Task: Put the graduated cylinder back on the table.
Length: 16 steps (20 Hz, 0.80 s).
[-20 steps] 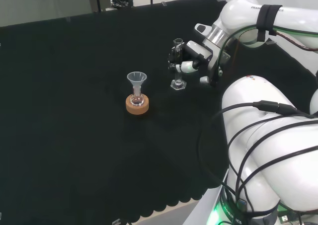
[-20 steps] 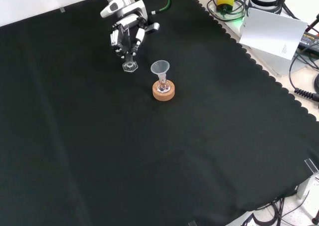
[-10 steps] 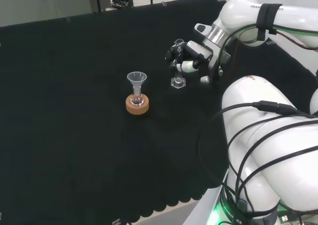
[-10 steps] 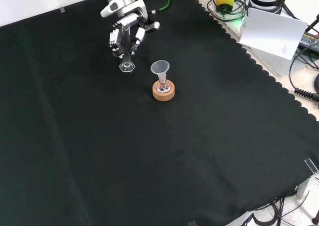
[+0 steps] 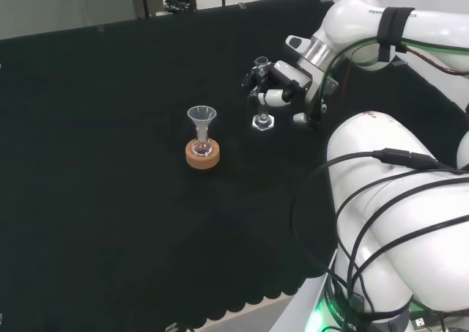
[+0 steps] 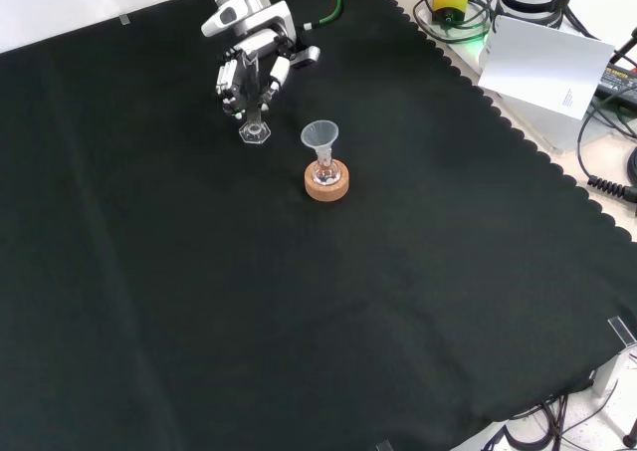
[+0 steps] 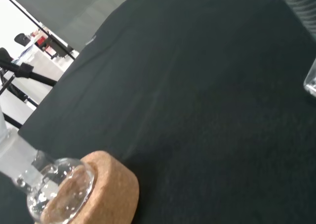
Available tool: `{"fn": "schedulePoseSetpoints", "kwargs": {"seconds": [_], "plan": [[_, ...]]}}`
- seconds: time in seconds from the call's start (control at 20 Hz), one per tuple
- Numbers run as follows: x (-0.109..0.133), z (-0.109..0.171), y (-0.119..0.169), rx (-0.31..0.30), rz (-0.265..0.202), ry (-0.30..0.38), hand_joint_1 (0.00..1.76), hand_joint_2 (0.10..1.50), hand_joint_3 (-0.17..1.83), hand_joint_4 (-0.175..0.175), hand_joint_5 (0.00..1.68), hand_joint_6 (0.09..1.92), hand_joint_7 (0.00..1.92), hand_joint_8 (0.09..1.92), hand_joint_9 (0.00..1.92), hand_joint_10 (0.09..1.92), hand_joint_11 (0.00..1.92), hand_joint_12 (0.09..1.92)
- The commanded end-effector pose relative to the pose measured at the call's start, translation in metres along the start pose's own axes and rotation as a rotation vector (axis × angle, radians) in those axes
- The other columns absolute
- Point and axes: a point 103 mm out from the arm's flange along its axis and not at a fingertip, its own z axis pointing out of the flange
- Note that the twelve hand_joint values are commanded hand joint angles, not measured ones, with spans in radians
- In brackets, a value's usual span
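Black cloth covers the worktop (image 6: 418, 302) from edge to edge, with cables and white paper lying past its scalloped border at the right of the front view. On the cloth stand two pieces of clear ware. One is a small round flask (image 5: 202, 146) seated in a cork ring (image 5: 202, 155) with a funnel (image 5: 201, 115) in its neck. The other is the graduated cylinder (image 5: 261, 90), upright, just to the right of the flask in the head view and to its upper left in the front view.

The hand (image 5: 282, 86) is curled round the upper part of the cylinder's tube, grasping it from the side. The cylinder's hexagonal foot (image 6: 255, 132) sits low against the cloth. Whether it rests on the cloth or hangs just above it cannot be told from these views.

By the look of it, the task is at the setting-down step and close to its end. The next move calls for lowering the cylinder, if any gap remains, until the foot sits flat. Then the fingers should uncurl evenly so the tall, narrow tube is not tipped. Last, the hand should draw back away from the flask and funnel, which stand near enough to be knocked.
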Motion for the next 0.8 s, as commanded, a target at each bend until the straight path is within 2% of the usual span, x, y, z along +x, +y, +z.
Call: {"fn": "schedulePoseSetpoints", "kwargs": {"seconds": [0.05, 0.4, 0.55, 0.65, 0.8], "plan": [[0.000, -0.014, -0.002, -0.023, -0.006, 0.005, 1.06, 1.08, -0.17, -0.032, 0.69, 0.71, 0.66, 0.59, 1.01, 0.15, 0.66, 1.17], [0.003, -0.023, -0.004, -0.016, 0.005, 0.002, 0.98, 1.02, -0.17, -0.053, 0.53, 0.66, 0.59, 0.60, 0.93, 0.16, 0.54, 1.24], [0.004, -0.026, -0.005, -0.016, 0.017, -0.003, 0.92, 0.98, -0.17, -0.067, 0.44, 0.56, 0.50, 0.63, 0.86, 0.20, 0.47, 1.27], [0.005, -0.028, -0.006, -0.012, 0.029, -0.006, 0.89, 0.97, -0.17, -0.074, 0.40, 0.47, 0.41, 0.66, 0.76, 0.28, 0.40, 1.30], [0.009, -0.033, -0.006, -0.001, 0.050, -0.005, 0.84, 0.94, -0.17, -0.082, 0.33, 0.27, 0.21, 0.69, 0.49, 0.52, 0.25, 1.34]]}}
